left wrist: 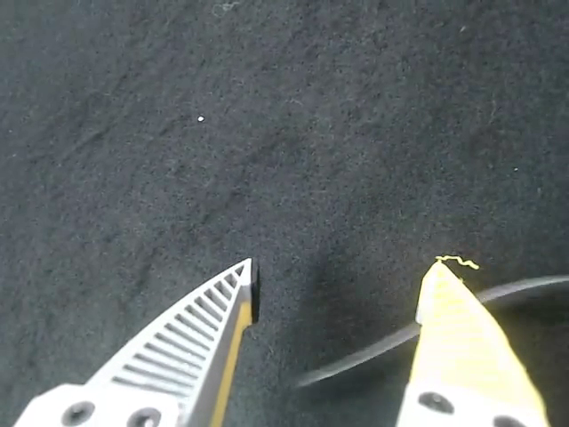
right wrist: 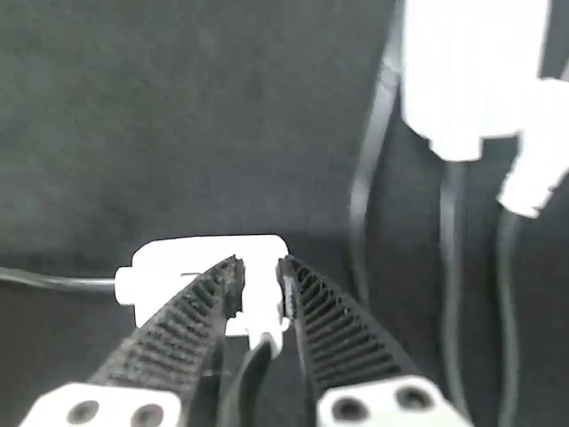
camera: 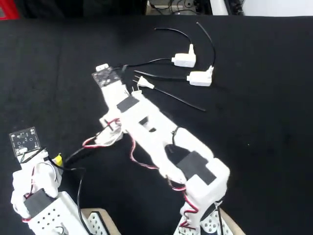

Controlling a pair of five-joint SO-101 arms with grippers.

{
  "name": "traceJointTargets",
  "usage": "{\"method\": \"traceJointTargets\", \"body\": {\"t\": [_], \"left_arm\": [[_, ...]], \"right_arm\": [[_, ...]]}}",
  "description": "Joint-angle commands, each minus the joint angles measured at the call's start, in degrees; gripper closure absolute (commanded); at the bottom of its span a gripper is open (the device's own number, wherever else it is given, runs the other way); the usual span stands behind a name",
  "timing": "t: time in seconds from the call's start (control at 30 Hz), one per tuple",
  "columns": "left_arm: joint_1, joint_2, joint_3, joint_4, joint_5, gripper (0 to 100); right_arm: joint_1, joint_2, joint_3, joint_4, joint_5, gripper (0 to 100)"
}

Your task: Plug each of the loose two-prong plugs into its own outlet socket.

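Right wrist view: plug (right wrist: 178, 267), white, blocky, black cord, pinched in R gripper (right wrist: 260, 267); high view has it hidden under R gripper. Sockets (camera: 185, 59), white, 1 o'clock. L gripper (left wrist: 342, 271) spread.

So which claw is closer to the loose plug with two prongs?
The right one. The right claw grips a white block close beside the loose plug; the left claw hangs open far off, back by its base.

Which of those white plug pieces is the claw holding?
The white piece hidden from above, pinched between the right gripper's fingers; the others lie free.
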Motion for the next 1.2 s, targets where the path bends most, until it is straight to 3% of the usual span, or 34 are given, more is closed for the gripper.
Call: {"method": "traceJointTargets", "body": {"t": [0.0,0.33,0.8,1.0,1.17], "left_arm": [[0.6,-0.4,-0.4,-1.1,-0.4,70],[0.6,-0.4,-0.4,-1.1,-0.4,70],[0.6,-0.4,-0.4,-1.1,-0.4,70],[0.5,-0.4,-0.4,-1.1,-0.4,70],[0.5,-0.4,-0.4,-1.1,-0.4,70]], "right_arm": [[5.1,-5.2,3.5,1.1,2.3,98.6],[20.3,-16.0,18.4,0.4,10.4,98.6],[59.6,-19.7,24.3,-19.0,30.7,98.6],[66.0,-13.8,22.6,-29.2,32.6,98.6],[66.1,-7.4,18.8,-27.9,32.3,97.8]]}}
